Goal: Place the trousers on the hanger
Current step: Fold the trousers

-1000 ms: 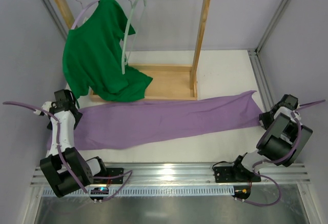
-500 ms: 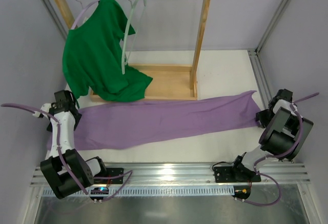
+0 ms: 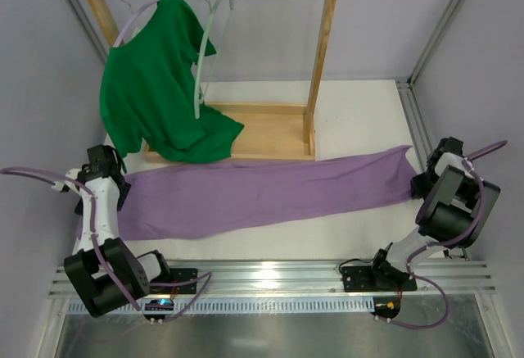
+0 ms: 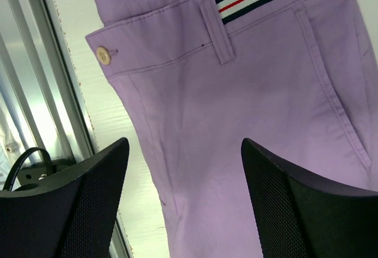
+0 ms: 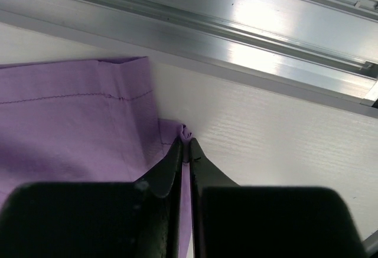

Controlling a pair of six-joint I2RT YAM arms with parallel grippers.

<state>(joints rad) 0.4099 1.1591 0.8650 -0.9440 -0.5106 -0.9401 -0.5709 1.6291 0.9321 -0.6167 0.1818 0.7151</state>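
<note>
Stretching left to right, the trousers (image 3: 262,194) lie waistband leftward. Right gripper (image 5: 185,147) pinches a hem corner; left gripper (image 4: 184,175) gapes, empty.

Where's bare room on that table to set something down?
Bare table lies right of the wooden rack, behind the trousers, and in a strip between trousers and front rail. Crowded left: green shirt drapes over the rack's base.

Black-and-white jointed arms (image 3: 92,215), looping purple cables (image 3: 33,169), black mesh-textured jaws
</note>
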